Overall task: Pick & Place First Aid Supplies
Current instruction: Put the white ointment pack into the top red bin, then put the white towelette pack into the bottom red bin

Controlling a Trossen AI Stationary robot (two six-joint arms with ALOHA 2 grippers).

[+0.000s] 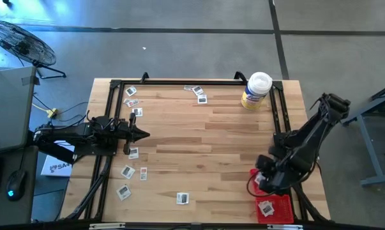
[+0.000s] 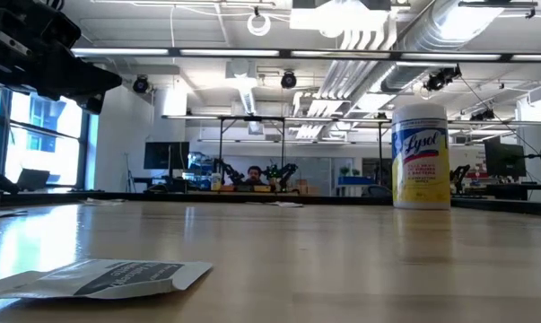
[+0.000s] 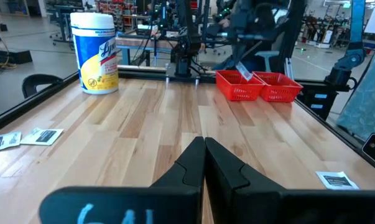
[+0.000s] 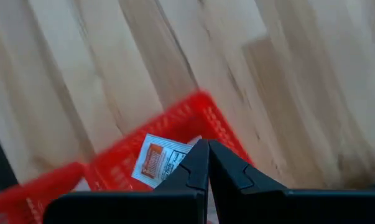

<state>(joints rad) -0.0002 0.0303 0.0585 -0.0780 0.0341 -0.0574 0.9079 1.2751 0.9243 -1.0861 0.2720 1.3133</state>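
Observation:
Several small white first aid packets [image 1: 133,153] lie flat along the table's left side, with three at the far edge [image 1: 198,93] and one at the near edge [image 1: 183,199]. Two red trays [image 1: 283,206] stand at the near right corner, and a few packets lie in the nearer tray. My right gripper [image 4: 203,146] hangs over the trays, shut on a packet with an orange mark [image 4: 157,159]. My left gripper [image 1: 144,135] waits shut and level at the table's left, touching nothing. My right gripper pinches one edge of the orange-marked packet [image 4: 186,155] between its two fingertips. The fingers come from above, pointing steeply down. The packet [image 3: 243,72] sticks out sideways from the tips, tilted and lifted clear above the farther red tray [image 3: 237,87].
A yellowish jar with a white lid [image 1: 256,91] stands upright at the far right. A black frame [image 1: 179,82] runs around the table's edges. Bare wood [image 1: 205,147] fills the middle. In the low view a packet [image 2: 100,276] lies close in front.

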